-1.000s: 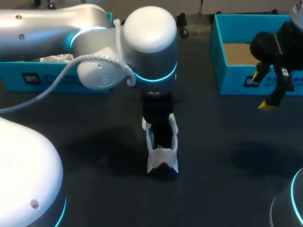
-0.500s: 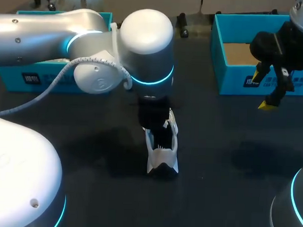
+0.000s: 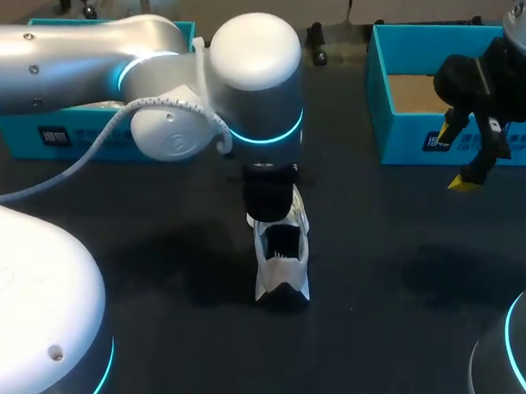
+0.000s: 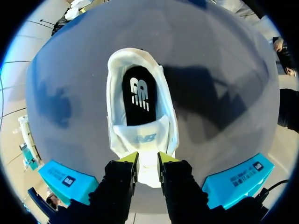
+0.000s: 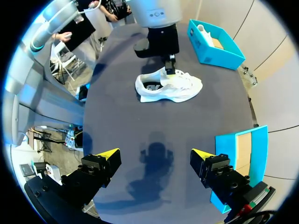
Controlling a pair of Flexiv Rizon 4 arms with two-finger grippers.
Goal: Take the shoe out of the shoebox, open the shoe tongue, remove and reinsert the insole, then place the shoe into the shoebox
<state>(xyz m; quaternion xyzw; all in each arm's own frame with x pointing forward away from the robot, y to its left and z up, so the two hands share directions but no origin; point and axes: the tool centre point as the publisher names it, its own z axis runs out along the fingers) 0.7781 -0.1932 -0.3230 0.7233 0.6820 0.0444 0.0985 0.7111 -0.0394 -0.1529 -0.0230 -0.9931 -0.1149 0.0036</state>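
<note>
A white shoe [image 3: 281,260] stands on the dark table, toe towards the far side. Its black insole [image 4: 138,95] shows inside the opening. My left arm hangs straight over the shoe's front. My left gripper [image 4: 148,161] has its yellow fingertips [image 4: 131,158] pressed on both sides of the raised white tongue [image 4: 142,140]. The right wrist view shows that grip from the side, at the shoe [image 5: 170,86]. Off to the right, my right gripper [image 3: 455,158] hangs open and empty above the table, just in front of the blue shoebox [image 3: 395,137].
That right-hand shoebox shows a bare cardboard floor. A second blue box [image 3: 75,137] at the far left holds white paper, partly hidden by my left arm. The right wrist view shows a white shoe in that box [image 5: 212,46].
My left gripper's fingers have closed in on the tongue, and the left wrist shifted slightly leftward. The shoe has stayed in place. The right arm has not moved.
</note>
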